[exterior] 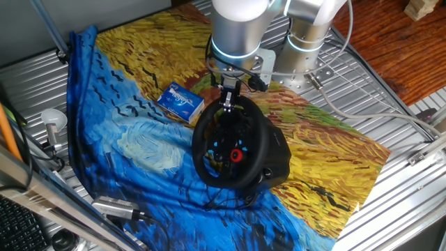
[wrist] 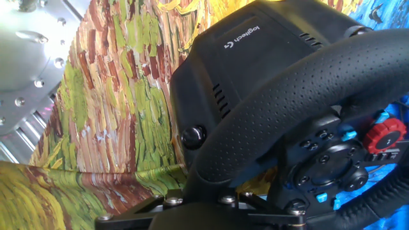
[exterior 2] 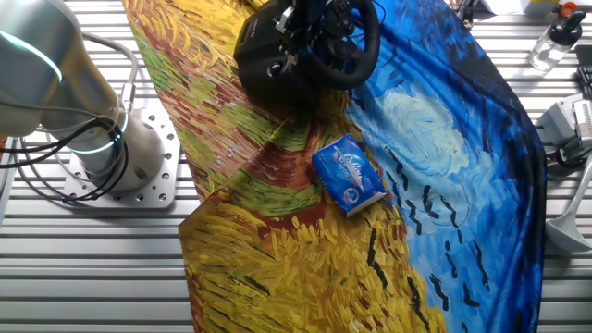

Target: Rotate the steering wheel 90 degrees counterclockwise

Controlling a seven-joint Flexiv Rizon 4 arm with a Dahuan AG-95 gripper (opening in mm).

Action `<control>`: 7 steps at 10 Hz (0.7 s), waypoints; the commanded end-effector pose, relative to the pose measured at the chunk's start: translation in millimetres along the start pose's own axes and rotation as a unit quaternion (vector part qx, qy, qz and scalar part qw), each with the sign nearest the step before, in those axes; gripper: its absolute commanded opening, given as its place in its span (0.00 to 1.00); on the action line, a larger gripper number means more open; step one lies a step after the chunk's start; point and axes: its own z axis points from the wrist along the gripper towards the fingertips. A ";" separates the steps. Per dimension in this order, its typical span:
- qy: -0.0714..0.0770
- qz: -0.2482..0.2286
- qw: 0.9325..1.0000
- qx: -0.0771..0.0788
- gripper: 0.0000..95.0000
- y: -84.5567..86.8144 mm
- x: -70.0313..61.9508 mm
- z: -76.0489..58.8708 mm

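One steering wheel (exterior: 231,150) on painted cloth (exterior: 132,150), gripper (exterior: 228,106) at its top rim, jaws seemingly clamped on it, blue box (exterior 2: 349,175) nearby.

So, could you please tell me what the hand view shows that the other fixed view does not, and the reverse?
Only the hand view shows the white logo lettering on the wheel's base and the red round button on the hub. Only the other fixed view shows the small blue-and-white box lying on the cloth and a bottle at the table's edge. Both share the steering wheel and the painted cloth beneath it.
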 end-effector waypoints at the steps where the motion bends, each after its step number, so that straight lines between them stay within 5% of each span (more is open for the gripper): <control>1: -0.001 -0.004 1.000 0.002 0.00 -0.3 -0.4 1.3; 7: -0.004 -0.029 1.000 0.010 0.00 -3.9 4.3 4.9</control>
